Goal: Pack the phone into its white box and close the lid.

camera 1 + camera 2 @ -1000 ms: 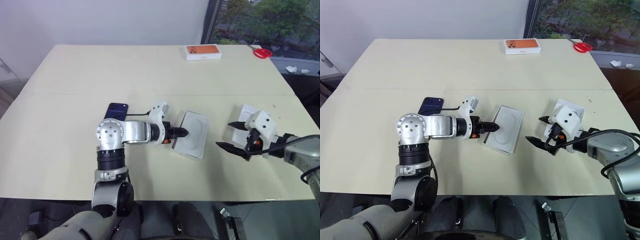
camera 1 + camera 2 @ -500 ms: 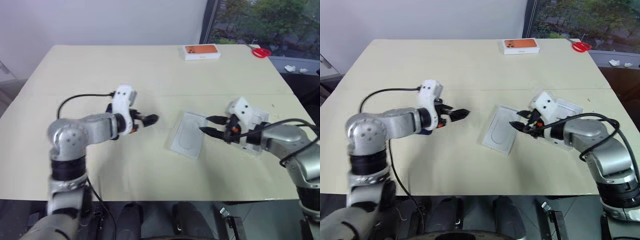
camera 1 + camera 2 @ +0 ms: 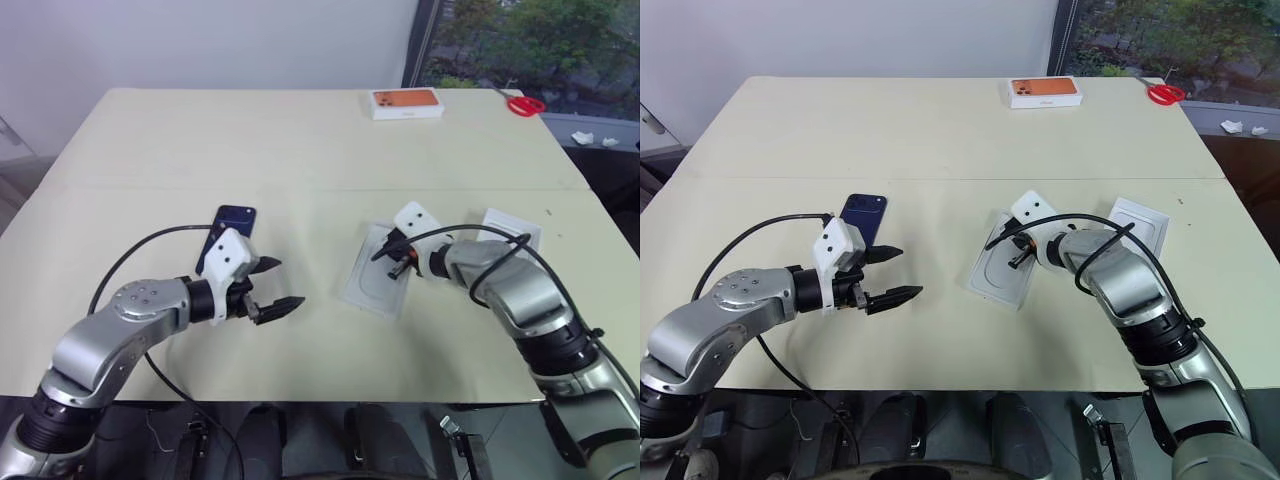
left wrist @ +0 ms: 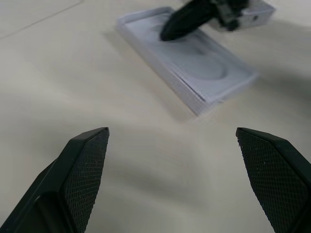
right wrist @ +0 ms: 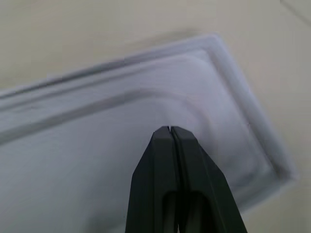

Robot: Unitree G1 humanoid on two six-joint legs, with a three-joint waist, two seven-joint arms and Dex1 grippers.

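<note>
The dark navy phone [image 3: 862,215] lies flat, left of the table's centre. My left gripper [image 3: 280,284] hovers open just in front of it, holding nothing and pointing right toward the middle. A white insert tray [image 3: 375,290] with an oval recess lies mid-table. Its edge looks layered in the left wrist view, and I cannot tell whether the white box is under it. My right gripper [image 5: 170,131] is shut, with its tips on the tray's recess near the far end. A shallow white rectangle, apparently the lid [image 3: 1138,222], lies open side up to the right.
A white box with an orange top [image 3: 406,103] and red scissors [image 3: 520,103] sit at the table's far edge. Crumpled white scraps [image 3: 590,138] lie beyond the right side. A black cable [image 3: 150,245] loops from my left arm over the table.
My left gripper has pulled back from the tray to the left, rolled and opened wide. My right gripper has moved left and forward onto the tray and shut.
</note>
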